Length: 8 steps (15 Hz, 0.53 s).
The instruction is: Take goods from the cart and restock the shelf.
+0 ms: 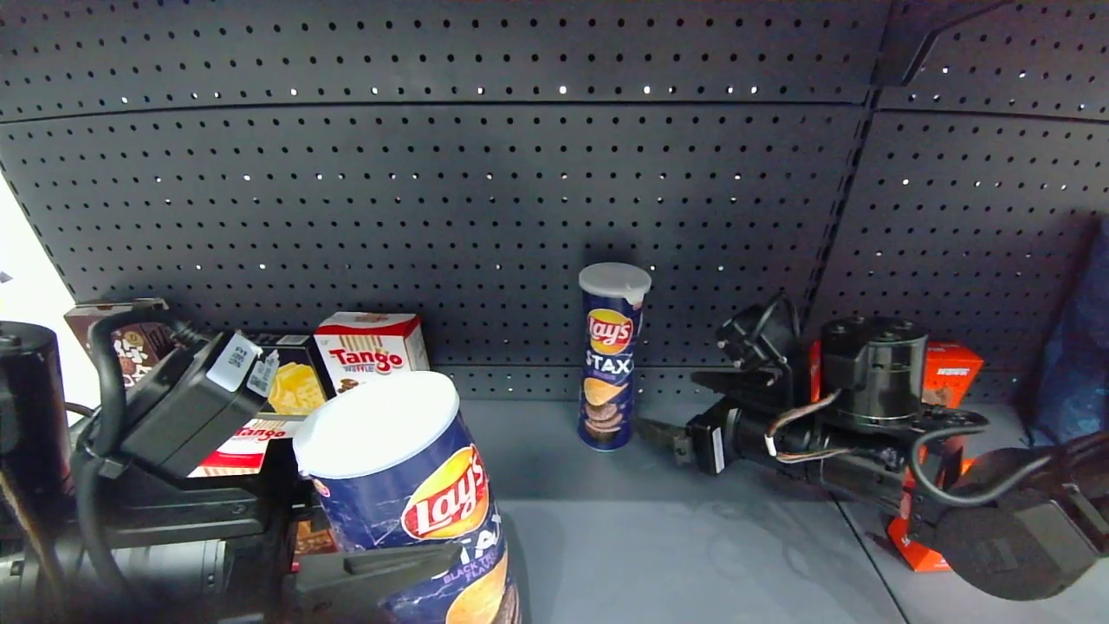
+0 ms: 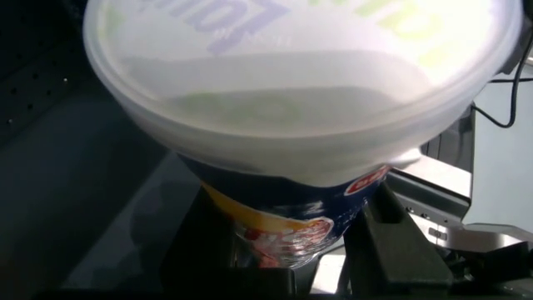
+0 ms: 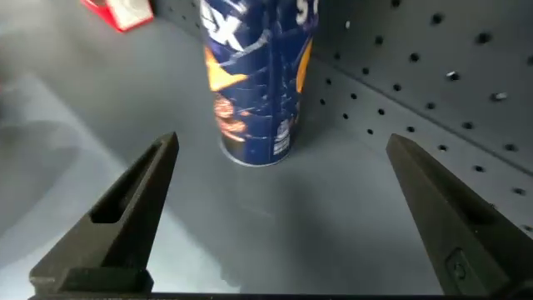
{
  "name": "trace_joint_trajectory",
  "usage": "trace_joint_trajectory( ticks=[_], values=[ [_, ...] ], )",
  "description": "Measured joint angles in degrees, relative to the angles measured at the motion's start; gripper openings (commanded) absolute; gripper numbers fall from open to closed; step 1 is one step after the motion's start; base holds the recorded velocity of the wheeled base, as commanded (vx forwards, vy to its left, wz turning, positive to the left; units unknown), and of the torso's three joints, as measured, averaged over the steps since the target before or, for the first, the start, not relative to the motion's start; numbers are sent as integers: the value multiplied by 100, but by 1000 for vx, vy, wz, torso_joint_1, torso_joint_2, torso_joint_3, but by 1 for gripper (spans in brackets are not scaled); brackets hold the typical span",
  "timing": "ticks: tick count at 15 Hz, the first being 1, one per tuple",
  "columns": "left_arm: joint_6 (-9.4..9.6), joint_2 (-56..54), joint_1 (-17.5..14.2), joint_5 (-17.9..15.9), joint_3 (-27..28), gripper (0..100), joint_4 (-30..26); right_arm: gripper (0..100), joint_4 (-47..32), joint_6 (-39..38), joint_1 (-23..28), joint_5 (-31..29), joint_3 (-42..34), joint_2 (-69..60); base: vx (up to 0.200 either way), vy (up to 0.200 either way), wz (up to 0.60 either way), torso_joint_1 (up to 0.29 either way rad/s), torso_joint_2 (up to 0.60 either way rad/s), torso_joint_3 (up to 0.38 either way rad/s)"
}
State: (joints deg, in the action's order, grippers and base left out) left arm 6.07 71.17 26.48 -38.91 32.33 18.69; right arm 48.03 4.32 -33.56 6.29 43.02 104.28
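A dark blue chips can [image 1: 613, 355] with a white lid stands upright on the grey shelf [image 1: 658, 537], near the pegboard back wall. My right gripper [image 1: 657, 432] is just to its right, low over the shelf and open. In the right wrist view that can [image 3: 260, 83] stands beyond the spread fingers [image 3: 125, 221], apart from them. My left gripper [image 1: 390, 559] is shut on a second chips can [image 1: 407, 494] at the lower left, held tilted above the shelf's front. The left wrist view shows its white lid [image 2: 300, 92] close up and a dark finger [image 2: 400, 250] against its side.
Several wafer and snack boxes [image 1: 371, 348] crowd the shelf's left end. An orange box [image 1: 949, 373] stands behind my right arm, with a dark blue bag [image 1: 1079, 347] at the far right. Bare shelf lies between the two cans. A red box corner [image 3: 125, 12] shows past the standing can.
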Motion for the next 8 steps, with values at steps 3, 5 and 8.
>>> trace_joint_trajectory(
  ticks=[3, 5, 8],
  values=[
    [0, 20, 0, 0, -6, 0, 0, 100, 13, -29, 18, 30, 499, 457, 0, 0, 0, 0, 0, 0],
    [-2, 27, -2, 0, -9, 0, 2, 100, 20, -49, 21, 44, 722, 711, 0, 0, 0, 0, 0, 0],
    [-2, 29, 0, -1, -41, 0, 2, 100, 151, -65, 21, 46, 885, 1002, 0, 0, 0, 0, 0, 0]
  ],
)
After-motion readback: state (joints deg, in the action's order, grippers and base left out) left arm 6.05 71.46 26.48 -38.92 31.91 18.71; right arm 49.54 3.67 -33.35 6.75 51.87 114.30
